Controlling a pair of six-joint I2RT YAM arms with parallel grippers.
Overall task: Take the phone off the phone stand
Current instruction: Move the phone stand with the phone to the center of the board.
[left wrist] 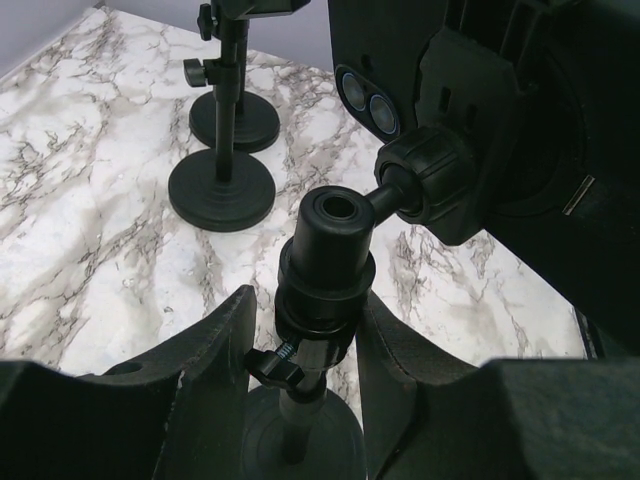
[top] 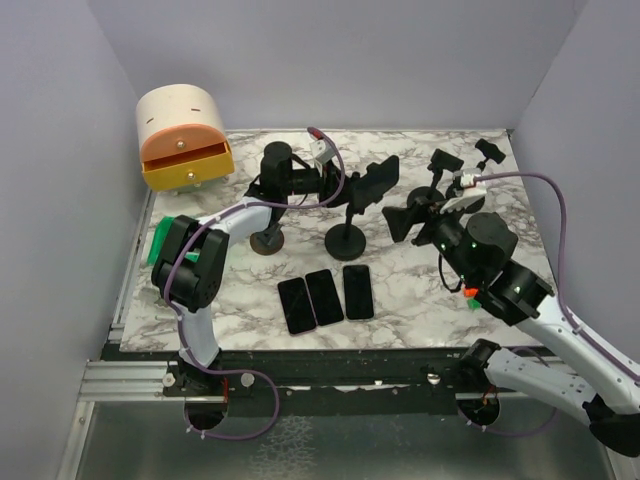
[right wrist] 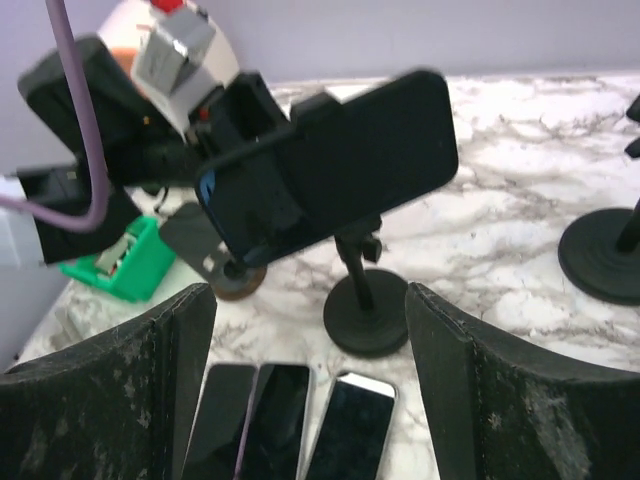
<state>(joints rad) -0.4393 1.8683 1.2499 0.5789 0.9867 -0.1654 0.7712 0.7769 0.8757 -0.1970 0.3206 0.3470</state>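
A black phone point(right wrist: 340, 165) sits tilted in the clamp of a black phone stand point(right wrist: 365, 310) at mid-table; in the top view the phone point(top: 376, 185) hangs above the stand's round base point(top: 347, 240). My left gripper point(left wrist: 305, 370) is shut on the stand's upright post point(left wrist: 330, 250), one finger on each side of its collar, and the phone's back with two camera lenses point(left wrist: 366, 100) is just above. The left gripper point(top: 343, 190) comes in from the left. My right gripper point(right wrist: 310, 390) is open and empty, a little short of the phone, to the phone's right point(top: 402, 218).
Three dark phones point(top: 325, 295) lie flat side by side in front of the stand. Two more stands point(top: 445, 165) are at the back right, and a round base point(top: 268, 240) sits left of centre. A beige and orange drawer unit point(top: 183, 140) is at the back left.
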